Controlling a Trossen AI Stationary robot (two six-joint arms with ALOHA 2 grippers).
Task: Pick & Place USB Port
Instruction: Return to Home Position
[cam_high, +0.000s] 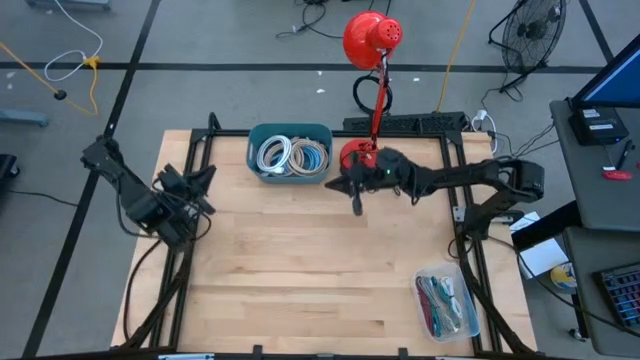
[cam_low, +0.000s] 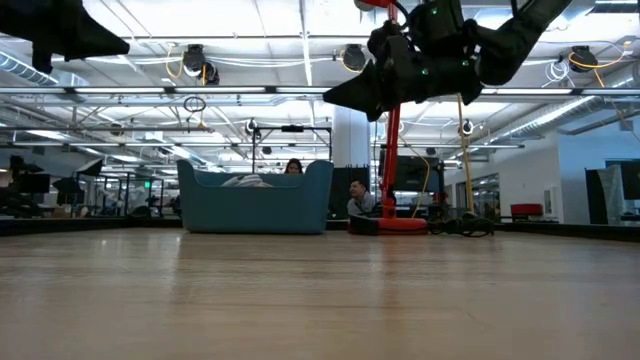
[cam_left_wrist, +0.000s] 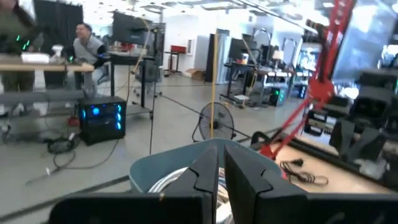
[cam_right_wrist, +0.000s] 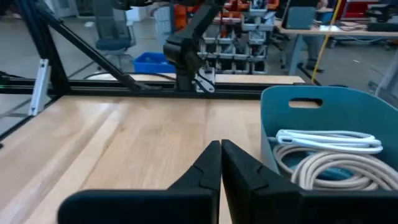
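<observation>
A blue bin stands near the table's far edge and holds coiled white and pale blue cables. The right wrist view shows the bin and the white coils close beside my right gripper. My right gripper hovers just right of the bin, above the table, with its fingers shut and nothing between them. It hangs high in the low view. My left gripper waits at the table's left edge, shut and empty, facing the bin.
A red desk lamp stands with its base right of the bin, close behind my right gripper. A clear box of coloured cables sits at the near right corner. Bare wood spans the table's middle and near side.
</observation>
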